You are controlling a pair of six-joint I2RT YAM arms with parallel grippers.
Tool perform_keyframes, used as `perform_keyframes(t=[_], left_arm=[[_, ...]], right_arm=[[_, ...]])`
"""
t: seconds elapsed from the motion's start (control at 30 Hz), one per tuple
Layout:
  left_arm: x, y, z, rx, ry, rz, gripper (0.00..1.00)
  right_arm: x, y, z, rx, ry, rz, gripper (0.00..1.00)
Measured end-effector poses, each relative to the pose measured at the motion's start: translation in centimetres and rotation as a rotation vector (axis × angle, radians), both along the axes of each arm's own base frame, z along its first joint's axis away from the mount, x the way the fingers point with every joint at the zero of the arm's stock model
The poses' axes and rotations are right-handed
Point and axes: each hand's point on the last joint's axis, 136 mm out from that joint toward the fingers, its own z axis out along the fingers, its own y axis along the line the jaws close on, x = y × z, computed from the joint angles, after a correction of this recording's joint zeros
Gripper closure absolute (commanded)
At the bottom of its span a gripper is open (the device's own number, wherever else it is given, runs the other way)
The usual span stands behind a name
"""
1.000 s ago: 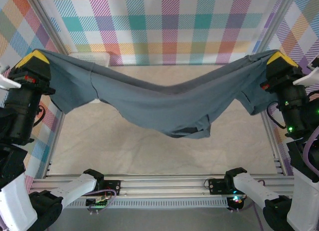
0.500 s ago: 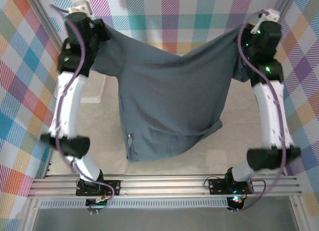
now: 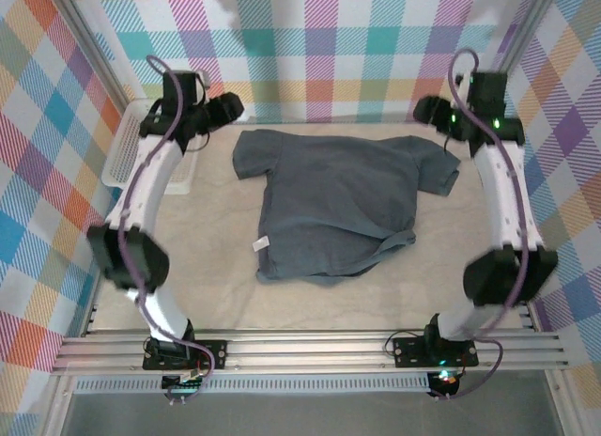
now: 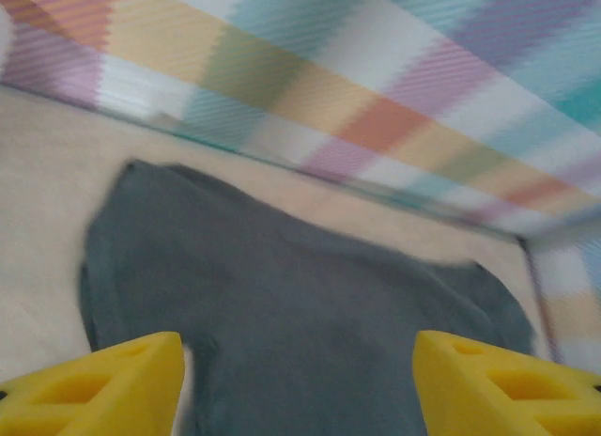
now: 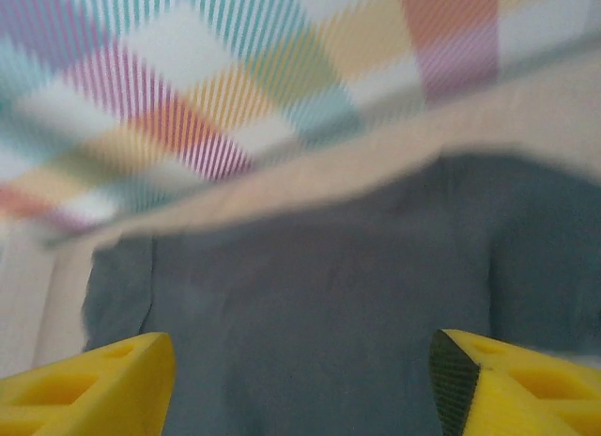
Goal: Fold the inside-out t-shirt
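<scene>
The inside-out t-shirt (image 3: 333, 206) lies spread on the table, collar edge toward the far wall, sleeves out to each side, a small white patch (image 3: 261, 243) near its left hem. The hem is rumpled at the lower right. My left gripper (image 3: 228, 105) hovers just beyond the left sleeve, and my right gripper (image 3: 427, 110) just beyond the right sleeve. In the left wrist view the gripper (image 4: 299, 353) is open, with the t-shirt (image 4: 300, 304) lying past its yellow fingers. In the right wrist view the gripper (image 5: 302, 356) is likewise open above the t-shirt (image 5: 319, 304).
A white basket (image 3: 127, 154) stands at the table's far left beside the left arm. Plaid walls (image 3: 319, 51) close in the back and both sides. An aluminium rail (image 3: 310, 347) runs along the near edge, with beige table (image 3: 197, 286) around the shirt.
The shirt hung stretched between both raised, shut grippers. Both have since opened and let go, and the shirt has dropped flat onto the table.
</scene>
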Motion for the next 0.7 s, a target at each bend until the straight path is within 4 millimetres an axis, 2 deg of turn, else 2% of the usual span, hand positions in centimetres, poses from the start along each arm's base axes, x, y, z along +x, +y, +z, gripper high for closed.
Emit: perform_keyframes(t=[0.07,0.13,0.2,0.23,0.27,0.37,0.43,0.5,0.57,0.63,0.67,0.7], left_arm=[[-5.6,-3.5,2.2,-0.010,-0.075,-0.099,0.32],[-11.8,-8.1,3.1,-0.022,-0.144,-0.250,0.31],[-16.9,-12.0,1.5,-0.022,-0.149,-0.404,0.30],[-18.5,-13.2,0.2,-0.010,-0.139,-0.454,0.28],[-19.6,-14.1,-1.3,0.003,-0.124,-0.487,0.27],[-22.4,-16.7,-8.5,0.078,-0.015,-0.585,0.24],[-23.9,-17.2,-13.3,0.135,0.076,-0.623,0.21],[-25.1,-17.2,-16.0,0.174,0.128,-0.644,0.21],[-25.4,-17.3,-16.6,0.187,0.132,-0.653,0.20],[-25.0,-17.5,-16.1,0.183,0.103,-0.648,0.20],[-24.8,-17.6,-15.9,0.180,0.092,-0.644,0.20],[-24.7,-17.7,-15.8,0.178,0.084,-0.642,0.20]], right_arm=[[-5.4,0.9,-3.4,0.064,0.069,-0.007,0.36],[-10.5,1.4,-8.1,0.125,0.169,-0.032,0.37],[-13.8,1.9,-12.4,0.178,0.275,-0.050,0.37],[-15.2,2.4,-14.6,0.212,0.337,-0.051,0.37],[-16.2,2.9,-16.2,0.239,0.387,-0.048,0.36],[-18.5,4.8,-21.1,0.301,0.556,-0.028,0.31],[-19.4,6.0,-22.8,0.317,0.638,-0.007,0.28],[-19.5,6.9,-23.9,0.323,0.681,0.016,0.28],[-19.0,7.1,-25.0,0.320,0.706,0.017,0.30],[-18.5,7.2,-26.1,0.322,0.729,0.008,0.36],[-18.2,7.3,-26.6,0.320,0.739,0.007,0.39],[-18.0,7.3,-27.1,0.315,0.746,0.004,0.47]])
